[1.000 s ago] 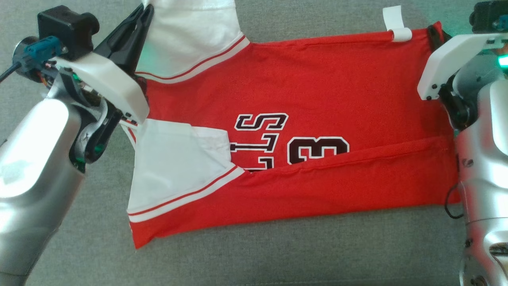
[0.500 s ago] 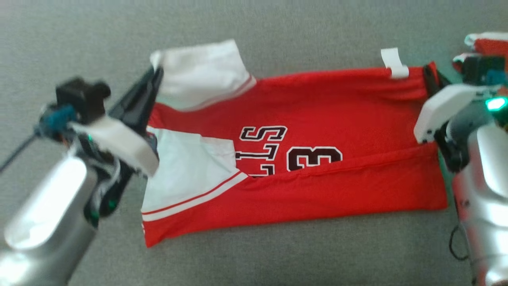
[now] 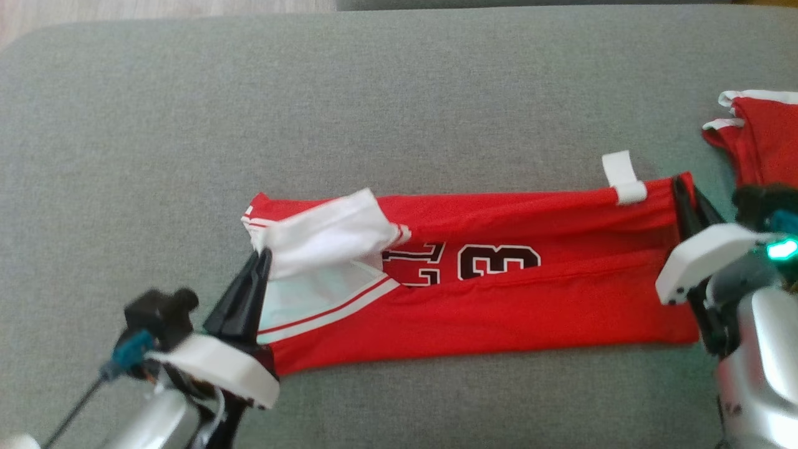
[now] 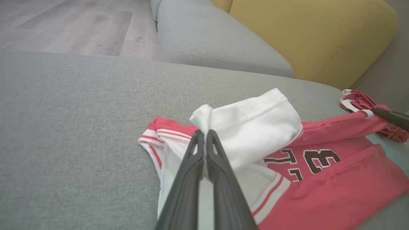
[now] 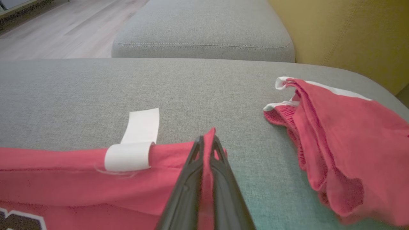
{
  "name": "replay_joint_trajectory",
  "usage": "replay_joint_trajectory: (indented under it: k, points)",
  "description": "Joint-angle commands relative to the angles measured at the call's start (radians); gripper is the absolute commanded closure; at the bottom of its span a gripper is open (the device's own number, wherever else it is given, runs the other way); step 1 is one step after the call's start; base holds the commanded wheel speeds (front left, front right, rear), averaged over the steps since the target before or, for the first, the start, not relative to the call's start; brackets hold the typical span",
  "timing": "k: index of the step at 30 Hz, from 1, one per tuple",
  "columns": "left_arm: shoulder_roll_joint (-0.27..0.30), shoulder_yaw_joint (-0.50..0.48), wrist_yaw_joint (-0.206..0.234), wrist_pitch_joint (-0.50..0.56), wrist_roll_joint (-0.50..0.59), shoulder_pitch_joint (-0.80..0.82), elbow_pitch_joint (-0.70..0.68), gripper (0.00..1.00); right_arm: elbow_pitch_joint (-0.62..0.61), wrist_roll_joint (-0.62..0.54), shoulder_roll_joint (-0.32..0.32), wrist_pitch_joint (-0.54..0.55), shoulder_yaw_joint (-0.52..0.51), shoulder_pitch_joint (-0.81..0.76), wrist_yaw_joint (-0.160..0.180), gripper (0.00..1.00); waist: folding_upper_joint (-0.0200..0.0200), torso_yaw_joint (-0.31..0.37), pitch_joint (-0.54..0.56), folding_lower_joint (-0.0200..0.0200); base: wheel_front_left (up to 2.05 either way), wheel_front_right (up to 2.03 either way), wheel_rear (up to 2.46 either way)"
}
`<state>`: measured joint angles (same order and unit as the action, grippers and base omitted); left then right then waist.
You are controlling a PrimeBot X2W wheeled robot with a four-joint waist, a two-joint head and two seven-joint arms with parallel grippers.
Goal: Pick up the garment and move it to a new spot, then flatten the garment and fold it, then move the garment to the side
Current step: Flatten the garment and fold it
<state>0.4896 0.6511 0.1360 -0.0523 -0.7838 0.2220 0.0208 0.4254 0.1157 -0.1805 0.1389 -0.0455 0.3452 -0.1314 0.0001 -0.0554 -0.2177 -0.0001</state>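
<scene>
Left claw [image 3: 264, 254] clamped shut on the edge of the white sleeve [image 3: 330, 234], which is lifted off the fabric below. Right claw [image 3: 679, 184] pinched on the red hem corner at the opposite end. Grey sofa seat [image 3: 399, 93] carries everything. Garment [image 3: 486, 305], a red jersey with dark numerals, lies mid-seat with its near long edge folded inward. Second red garment [image 3: 764, 140] lies crumpled beyond the right claw, apart. White tag [image 3: 623, 178] sticks out at the far hem.

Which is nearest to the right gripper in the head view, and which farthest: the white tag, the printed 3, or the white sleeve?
1. White tag, just left of the right gripper.
2. Printed 3, farther left, near the middle.
3. White sleeve, far left end.
</scene>
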Motion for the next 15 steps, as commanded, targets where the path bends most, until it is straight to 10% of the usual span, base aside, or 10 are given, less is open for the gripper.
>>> replay_joint_trajectory:
  k: [1, 3, 5, 6, 15]
  points:
    - [0.008, -0.037, 0.006, -0.033, -0.006, 0.019, -0.011, 1.00, -0.048, -0.002, 0.006, -0.021, 0.007, -0.004, 0.001, 0.98, -0.0001, 0.001, 0.005, 0.0001, 0.00, 0.00, 0.00]
    - [-0.017, -0.042, 0.006, -0.085, -0.009, -0.005, 0.017, 1.00, -0.058, -0.006, 0.018, -0.036, -0.011, -0.034, 0.001, 0.78, -0.0001, 0.001, 0.014, 0.0001, 0.00, 0.00, 0.00]
    - [-0.034, -0.042, 0.002, -0.136, 0.001, -0.024, 0.041, 0.51, -0.068, -0.009, 0.032, -0.056, -0.026, -0.062, 0.001, 0.33, -0.0001, 0.001, 0.025, 0.0001, 0.00, 0.00, 0.00]
    - [-0.042, -0.042, -0.001, -0.154, 0.005, -0.034, 0.053, 0.00, -0.073, -0.010, 0.037, -0.066, -0.031, -0.077, 0.001, 0.00, -0.0001, 0.001, 0.030, 0.0001, 0.00, 0.00, 0.00]
    - [-0.107, -0.128, 0.012, -0.208, 0.061, -0.143, 0.032, 0.00, -0.128, -0.006, 0.081, -0.127, -0.132, -0.221, 0.001, 0.00, -0.0001, -0.014, 0.089, 0.0001, 0.00, 0.00, 0.00]
